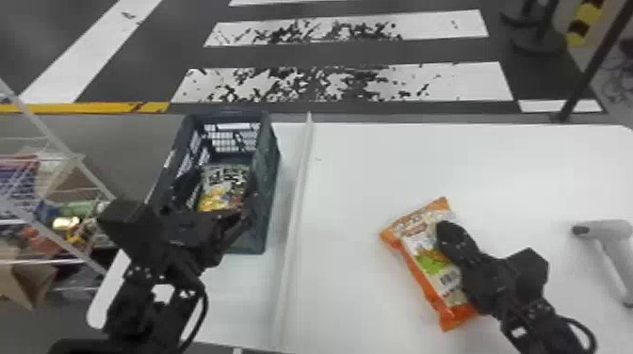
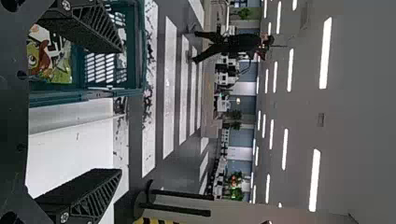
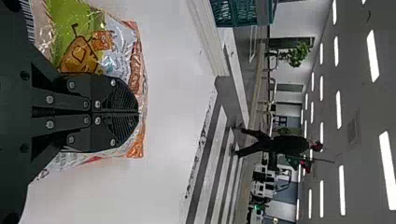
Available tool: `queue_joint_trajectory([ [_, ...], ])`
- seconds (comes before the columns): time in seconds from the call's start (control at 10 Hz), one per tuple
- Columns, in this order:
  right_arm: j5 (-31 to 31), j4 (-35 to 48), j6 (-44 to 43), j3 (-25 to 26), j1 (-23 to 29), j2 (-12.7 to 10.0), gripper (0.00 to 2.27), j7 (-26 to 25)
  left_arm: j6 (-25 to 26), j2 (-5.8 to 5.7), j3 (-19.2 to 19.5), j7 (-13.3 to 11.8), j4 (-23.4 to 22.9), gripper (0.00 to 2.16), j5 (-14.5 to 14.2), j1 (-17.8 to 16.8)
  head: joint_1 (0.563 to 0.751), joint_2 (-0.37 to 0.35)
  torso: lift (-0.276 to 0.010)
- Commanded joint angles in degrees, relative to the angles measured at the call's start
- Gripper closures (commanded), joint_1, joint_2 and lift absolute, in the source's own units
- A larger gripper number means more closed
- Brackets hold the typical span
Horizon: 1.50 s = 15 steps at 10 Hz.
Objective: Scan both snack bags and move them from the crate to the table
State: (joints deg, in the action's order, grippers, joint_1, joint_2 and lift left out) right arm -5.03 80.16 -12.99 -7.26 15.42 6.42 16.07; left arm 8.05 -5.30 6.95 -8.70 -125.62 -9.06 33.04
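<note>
- Near end of the crate [image 1: 267, 176]: left gripper [image 1: 242, 217] above, jaws spread wide with nothing between; in its wrist view, one finger across the crate, the other across the table [image 1: 471, 162].
- Inside the crate: pale bag [image 1: 222, 188], printed face up, apart from any grip.
- On the table, right of the white ridge [image 1: 296, 188]: orange bag [image 1: 426, 254], lying flat at a slant, barcode [image 1: 450, 278] upward.
- Over the orange bag: right gripper [image 1: 447, 228], jaws closed against each other, nothing visible between; contact with the bag impossible to tell.
- Farther right on the table: scanner [image 1: 607, 229], on its side, well apart from the orange bag.
- Left of the crate: wire rack [image 1: 75, 159] with mixed packages; beyond the table, striped floor [image 1: 461, 84].
</note>
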Motion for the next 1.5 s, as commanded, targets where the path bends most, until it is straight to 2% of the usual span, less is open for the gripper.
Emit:
queue_joint_trajectory([
  [0.0,-1.0,-3.9,-2.0,-0.8,-1.3,-0.4,2.25,-0.6,0.0,-0.15,0.2,0.0,-0.1,0.09,-0.1,0.3,0.695,0.156,-0.088],
  [0.3,-1.8,-6.7,-5.2,-0.9,-2.1,-0.4,2.25,-2.0,0.0,-0.42,0.2,0.0,0.0,0.10,-0.5,0.3,0.695,0.170,-0.088],
  [0.4,-1.8,-4.4,-6.2,-0.6,-1.0,-0.4,2.25,-2.2,0.0,-0.42,0.3,0.0,-0.1,0.10,-0.6,0.3,0.695,0.169,-0.088],
  [0.6,-1.7,8.5,-1.8,-0.6,3.8,-0.4,2.25,-1.7,-0.2,-0.42,0.3,0.0,0.0,0.10,-0.8,0.5,0.695,0.169,-0.088],
  [0.7,-2.0,12.4,1.0,-2.0,5.5,-0.3,2.25,-0.6,-0.4,-0.42,0.3,0.0,-0.1,0.10,-0.9,0.5,0.695,0.174,-0.088],
  [1.0,-6.6,12.5,4.0,-8.1,5.9,-0.2,2.25,-0.2,-0.5,-0.42,0.4,0.0,0.3,0.10,-1.1,0.5,0.695,0.235,-0.088],
  [1.2,-10.1,11.9,8.9,-11.9,4.3,-0.3,2.25,-0.6,-0.5,-0.42,0.6,0.0,0.6,0.10,-1.4,0.5,0.695,0.297,-0.088],
  [1.4,-12.8,11.9,17.7,-15.7,2.0,-0.5,2.25,-3.1,-1.1,-0.42,0.9,0.0,1.2,0.10,-1.6,0.5,0.695,0.339,-0.088],
])
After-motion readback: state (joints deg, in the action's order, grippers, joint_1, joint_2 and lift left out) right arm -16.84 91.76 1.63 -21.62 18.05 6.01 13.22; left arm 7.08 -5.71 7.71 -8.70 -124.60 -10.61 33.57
